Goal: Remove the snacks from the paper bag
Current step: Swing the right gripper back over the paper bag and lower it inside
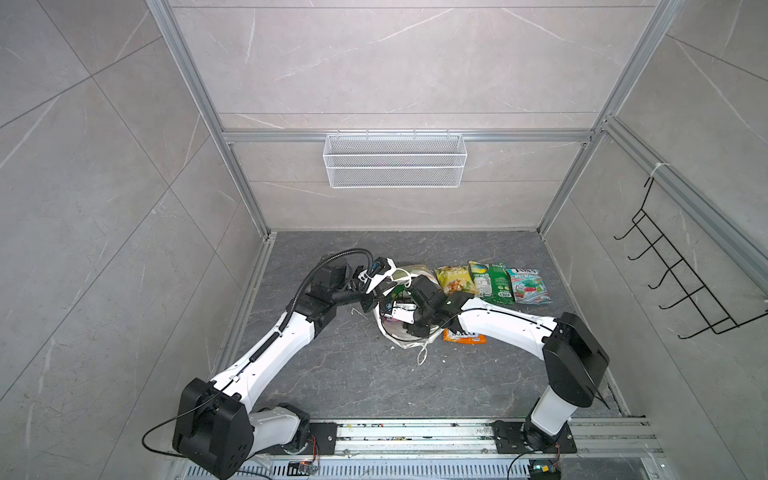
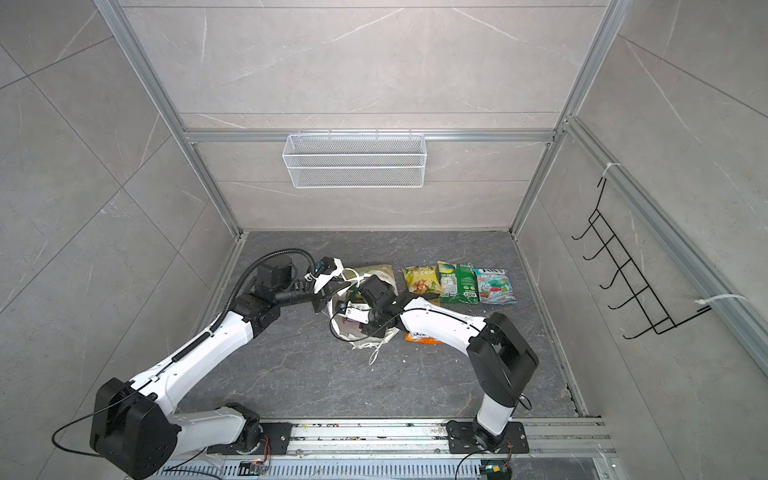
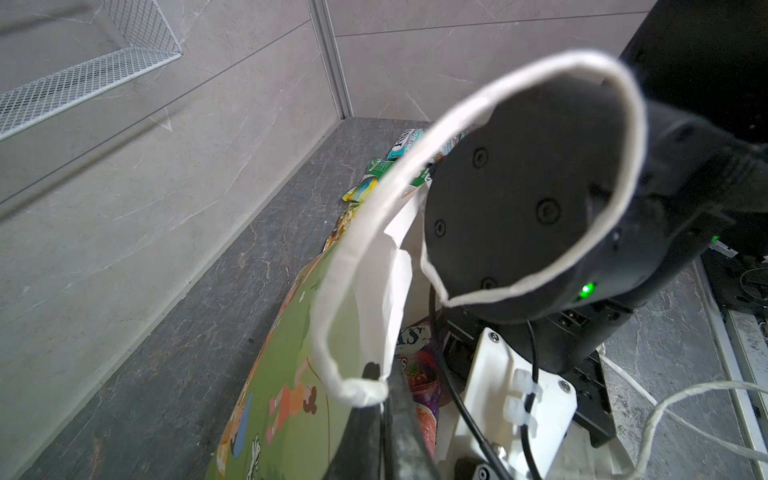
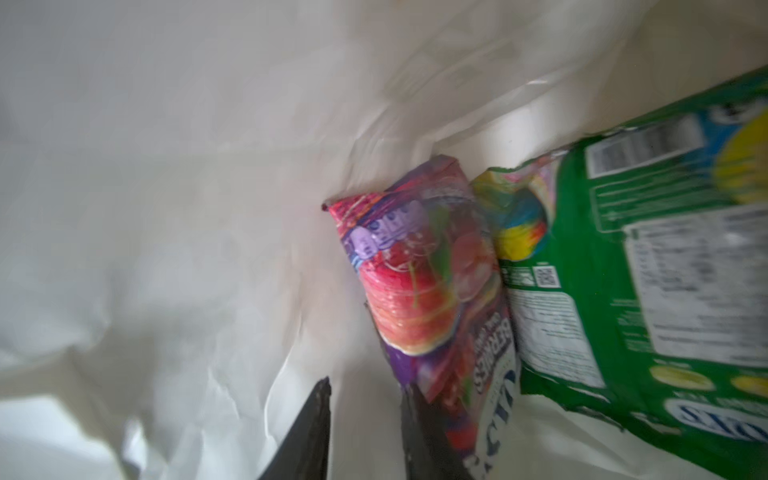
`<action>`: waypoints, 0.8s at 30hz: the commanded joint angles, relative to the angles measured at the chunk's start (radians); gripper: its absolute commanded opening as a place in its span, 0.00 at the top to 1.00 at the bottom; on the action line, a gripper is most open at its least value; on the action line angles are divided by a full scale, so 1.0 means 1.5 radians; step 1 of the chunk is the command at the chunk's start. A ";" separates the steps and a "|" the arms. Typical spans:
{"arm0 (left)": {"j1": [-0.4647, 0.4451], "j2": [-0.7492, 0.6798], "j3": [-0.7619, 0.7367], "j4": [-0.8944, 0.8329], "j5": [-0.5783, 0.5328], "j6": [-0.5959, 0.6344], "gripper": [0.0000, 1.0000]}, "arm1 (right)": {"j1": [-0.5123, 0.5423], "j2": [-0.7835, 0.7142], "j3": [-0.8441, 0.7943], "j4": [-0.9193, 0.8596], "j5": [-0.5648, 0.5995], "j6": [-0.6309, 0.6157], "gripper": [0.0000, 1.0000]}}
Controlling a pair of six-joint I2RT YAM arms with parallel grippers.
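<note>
Fingers first: our right fingers (image 4: 313, 428) stand apart inside the paper bag (image 4: 166, 208), with only white lining in the gap between them. The purple packet (image 4: 415, 291) lies just beside one finger, overlapping its tip, and runs away beyond the fingertips; the green packet (image 4: 623, 291) lies against its far side. We judge the step in hand to be the grasp on the purple packet, so we should shift sideways until its near edge sits between the fingers, then close on that edge alone, pinching no lining. Creased paper crowds the other finger, so room is tight and we should lift straight out through the mouth. Above, our left fingers (image 3: 405, 428) are clamped on the bag's rim where the cord handle (image 3: 582, 57) joins, holding the mouth open; that handle loops close by the right arm (image 3: 519, 187) and could snag. Outside the bag, an orange packet (image 1: 463, 336) lies under the right arm, the worktop (image 1: 353, 386) is bare toward the arm bases, and a yellow packet (image 1: 455, 280), a second green packet (image 1: 492, 282) and a teal packet (image 1: 525, 284) lie in a row farther off, toward the back wall (image 1: 395, 216).
</note>
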 commanded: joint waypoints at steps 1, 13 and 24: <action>0.000 -0.007 0.027 0.013 0.007 0.008 1.00 | 0.007 0.011 0.016 -0.036 -0.002 -0.011 0.64; 0.000 -0.006 0.028 0.015 0.008 0.006 1.00 | 0.029 0.066 -0.004 0.089 0.159 -0.027 0.52; 0.000 -0.014 0.024 0.016 0.006 0.008 1.00 | 0.035 0.079 -0.034 0.250 0.271 -0.053 0.83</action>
